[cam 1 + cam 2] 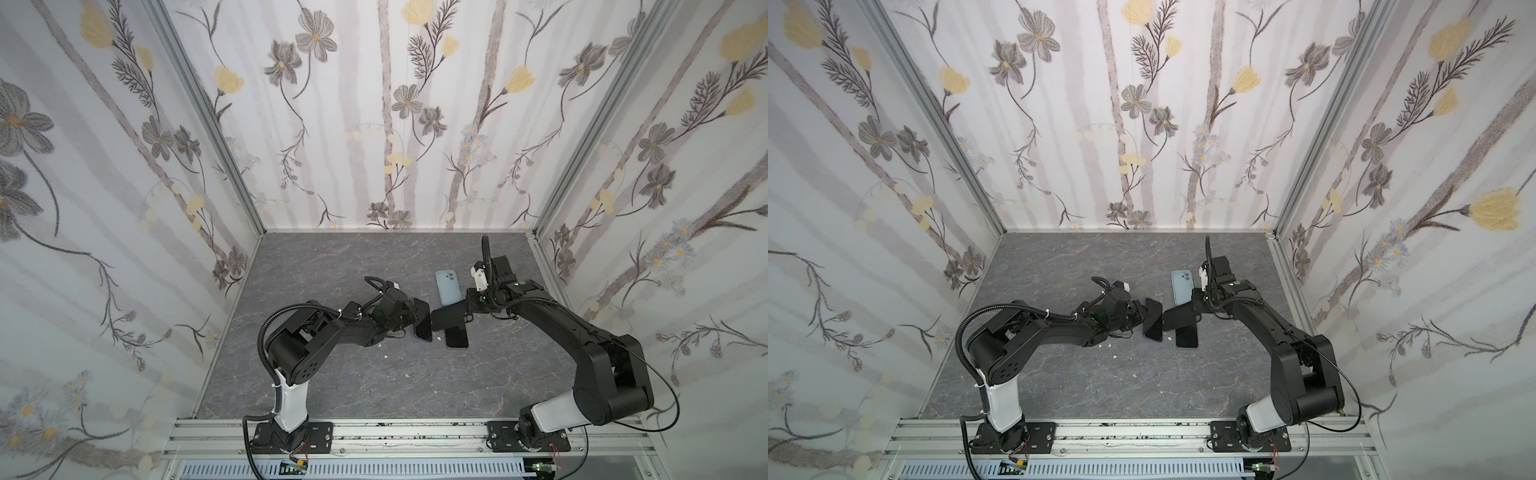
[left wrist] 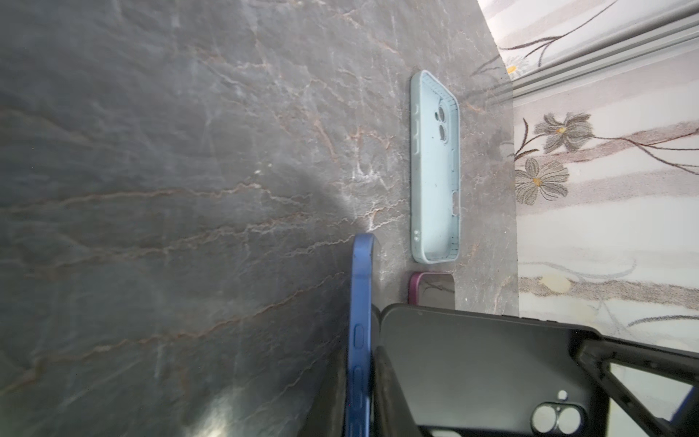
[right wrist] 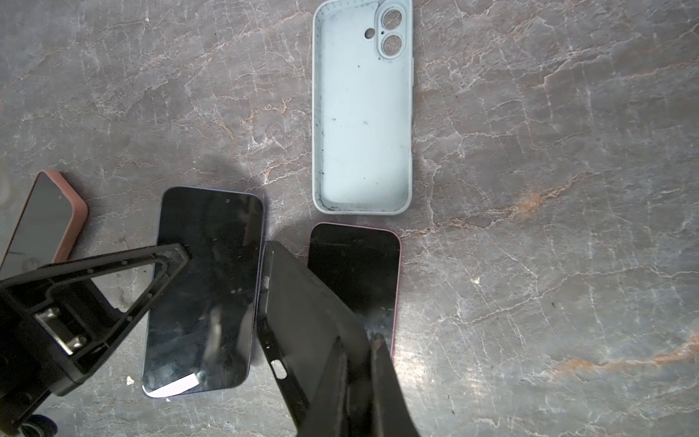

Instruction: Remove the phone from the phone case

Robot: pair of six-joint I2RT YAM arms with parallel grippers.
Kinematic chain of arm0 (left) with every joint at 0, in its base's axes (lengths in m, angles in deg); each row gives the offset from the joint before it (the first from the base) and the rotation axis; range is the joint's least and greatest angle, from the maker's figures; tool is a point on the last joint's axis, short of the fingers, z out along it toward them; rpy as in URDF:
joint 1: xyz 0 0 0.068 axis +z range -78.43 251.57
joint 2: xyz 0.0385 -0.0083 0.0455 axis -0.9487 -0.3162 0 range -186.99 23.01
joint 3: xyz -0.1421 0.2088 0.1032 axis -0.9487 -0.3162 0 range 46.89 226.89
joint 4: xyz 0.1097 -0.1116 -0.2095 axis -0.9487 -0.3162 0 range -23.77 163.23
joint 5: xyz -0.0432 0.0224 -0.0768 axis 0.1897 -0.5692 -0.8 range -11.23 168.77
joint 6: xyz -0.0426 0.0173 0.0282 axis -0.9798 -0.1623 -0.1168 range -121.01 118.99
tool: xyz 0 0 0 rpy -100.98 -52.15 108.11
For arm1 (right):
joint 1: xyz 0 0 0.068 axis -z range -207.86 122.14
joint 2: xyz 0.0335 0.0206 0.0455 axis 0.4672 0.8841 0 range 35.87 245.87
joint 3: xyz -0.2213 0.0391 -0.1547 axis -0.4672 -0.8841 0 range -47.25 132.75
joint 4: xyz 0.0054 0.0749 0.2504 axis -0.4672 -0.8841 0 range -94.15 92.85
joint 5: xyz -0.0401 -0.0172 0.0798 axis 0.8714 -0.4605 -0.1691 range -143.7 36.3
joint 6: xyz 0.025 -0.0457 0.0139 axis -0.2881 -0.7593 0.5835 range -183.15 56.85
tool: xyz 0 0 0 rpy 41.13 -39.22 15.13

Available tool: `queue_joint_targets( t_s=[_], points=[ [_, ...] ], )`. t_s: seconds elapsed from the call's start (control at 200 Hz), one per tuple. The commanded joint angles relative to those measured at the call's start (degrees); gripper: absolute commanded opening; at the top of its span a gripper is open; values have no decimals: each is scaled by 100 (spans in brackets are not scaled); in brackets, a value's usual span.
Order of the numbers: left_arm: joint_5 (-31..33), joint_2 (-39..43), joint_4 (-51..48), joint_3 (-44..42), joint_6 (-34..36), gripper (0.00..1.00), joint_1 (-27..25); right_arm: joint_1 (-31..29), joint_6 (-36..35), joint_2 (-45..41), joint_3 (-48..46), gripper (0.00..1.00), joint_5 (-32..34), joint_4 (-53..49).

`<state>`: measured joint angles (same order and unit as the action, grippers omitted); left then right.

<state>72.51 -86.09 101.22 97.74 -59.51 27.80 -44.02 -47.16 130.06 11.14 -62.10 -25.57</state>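
Evidently to keep them separated, the left hand (image 1: 412, 316) pinches the phone (image 1: 423, 323) on edge, while the right hand (image 1: 462, 311) clamps the empty case (image 1: 446, 319) just right of it, above the surface (image 1: 332, 374).

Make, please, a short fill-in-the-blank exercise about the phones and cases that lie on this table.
1. The black case is held by the ____ gripper.
2. The light blue case on the table is ____: no phone is in it.
3. The blue phone, between the jaws of the left gripper, has no ____ on it.
Missing words: right; empty; case.
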Motion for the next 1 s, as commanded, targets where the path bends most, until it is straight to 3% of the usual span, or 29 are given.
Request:
queue_joint_targets(
  t_s=[0.0,0.55,0.734,0.904,0.994],
  points=[
    [-7,8,-166,-90,-109,19,17,6,-128,3,23,0,178,98],
    [27,16,-181,-232,13,38,179,-1,-324,-45,73,0,-137,32],
    [443,263,-568,-417,78,44,298,-1,-357,-236,318,0,-9,-152],
    [993,1051,-1027,-426,884,50,307,-1,-502,-821,605,0,148,-393],
    [962,1622,-1023,-361,1772,54,342,-9,-604,-1223,664,0,-111,-267]
  ],
)
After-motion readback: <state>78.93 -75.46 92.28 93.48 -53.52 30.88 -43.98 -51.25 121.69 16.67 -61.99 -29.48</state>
